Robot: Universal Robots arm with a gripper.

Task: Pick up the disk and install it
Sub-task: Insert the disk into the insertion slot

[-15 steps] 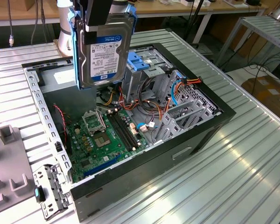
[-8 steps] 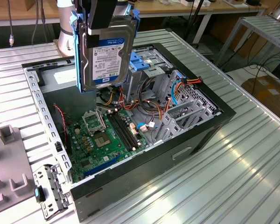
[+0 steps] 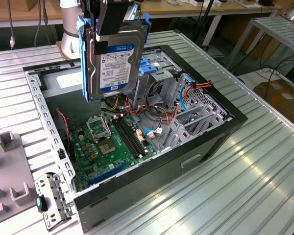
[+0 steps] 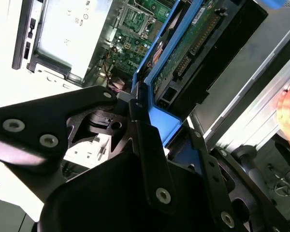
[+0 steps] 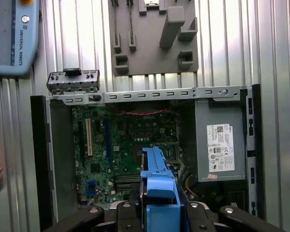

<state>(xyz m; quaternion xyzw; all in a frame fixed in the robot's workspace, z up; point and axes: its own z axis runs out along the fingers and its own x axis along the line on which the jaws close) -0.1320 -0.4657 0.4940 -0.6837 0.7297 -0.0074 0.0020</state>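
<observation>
Hanging above the open computer case (image 3: 196,156) in the exterior view, the disk (image 3: 115,56) stands on edge with its labelled face outward, clear of everything inside. The gripper (image 3: 113,22) is clamped on the disk's upper end, its jaws pinching the drive across its thickness. That hold likely keeps the drive's lower end free to enter a slot. The case lies on its side with its panel off, so the motherboard (image 3: 112,142) and the blue drive bay (image 3: 154,66) face upward, which I judge is meant to give access from above.

In the second wrist view, the black fingers (image 4: 145,140) close narrowly across the thickness of the disk (image 4: 193,43). Its circuit-board side and connector show over the case interior. A person's hand (image 4: 287,104) rests outside the case.

In the first wrist view, the disk (image 5: 157,176) is seen end-on in the gripper (image 5: 157,215), over the motherboard (image 5: 116,145) and beside the power supply (image 5: 220,145) within the case (image 5: 145,94). A grey fixture plate (image 5: 154,29) lies just outside the case.
</observation>
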